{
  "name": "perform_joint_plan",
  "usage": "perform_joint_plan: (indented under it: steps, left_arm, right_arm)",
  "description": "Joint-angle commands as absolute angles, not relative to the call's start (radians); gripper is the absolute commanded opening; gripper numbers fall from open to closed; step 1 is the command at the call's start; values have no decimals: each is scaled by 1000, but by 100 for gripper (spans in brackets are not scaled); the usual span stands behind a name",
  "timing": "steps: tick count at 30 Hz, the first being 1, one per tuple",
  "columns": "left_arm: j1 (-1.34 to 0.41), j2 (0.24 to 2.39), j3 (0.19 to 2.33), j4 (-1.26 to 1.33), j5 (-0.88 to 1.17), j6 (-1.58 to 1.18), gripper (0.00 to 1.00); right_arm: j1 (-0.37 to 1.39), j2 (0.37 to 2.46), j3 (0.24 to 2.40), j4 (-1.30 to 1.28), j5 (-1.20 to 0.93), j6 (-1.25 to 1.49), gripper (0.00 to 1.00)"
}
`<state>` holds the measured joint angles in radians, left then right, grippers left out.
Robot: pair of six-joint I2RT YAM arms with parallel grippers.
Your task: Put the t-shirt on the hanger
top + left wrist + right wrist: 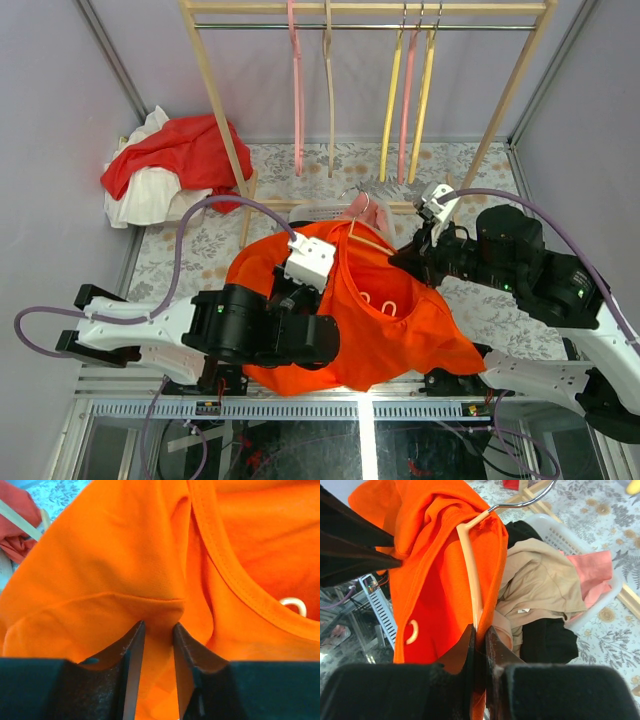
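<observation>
The counter [290, 165] is surfaced in a pale print of grey flowers. At its far left corner a red cloth [185, 150] is heaped over what appears to be a white cloth [135, 200], and both are spread on the surface. A wooden rack [222, 110] is stood on the counter, with its foot rails laid flat on the print. Just in front of the rack's middle a white basket [312, 209] is set, filled with tan, black and pink garments. Whether the lower hem of the t-shirt [390, 330] is rested on the counter's near edge cannot be told.
</observation>
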<state>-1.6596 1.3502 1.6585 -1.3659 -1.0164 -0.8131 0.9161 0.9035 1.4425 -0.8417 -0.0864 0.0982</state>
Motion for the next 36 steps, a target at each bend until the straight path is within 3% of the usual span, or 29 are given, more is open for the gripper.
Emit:
perform_joint_plan:
  steps: [1, 6, 13, 21, 28, 36]
  left_arm:
    - [-1858, 1303, 1683, -1455, -1134, -923, 18]
    - [-1856, 1262, 1670, -1454, -1141, -926, 0]
    - [-1855, 1223, 1694, -1448, -1133, -902, 0]
    - [-1855, 1179, 1720, -1211, -1001, -660, 31]
    - [-1856, 1151, 1697, -1210, -996, -669, 26]
    - [-1856, 1131, 1645, -1099, -886, -609, 37]
  right_arm:
    - [913, 882, 1510, -783, -65, 106, 0]
    - [913, 862, 1503, -789, -64, 105, 0]
    - [914, 844, 1490, -801, -64, 105, 0]
    - [914, 842, 1475, -789, -64, 109, 0]
    - [914, 834, 1474, -790, -62, 108, 0]
    - [913, 832, 1469, -788, -66, 112, 0]
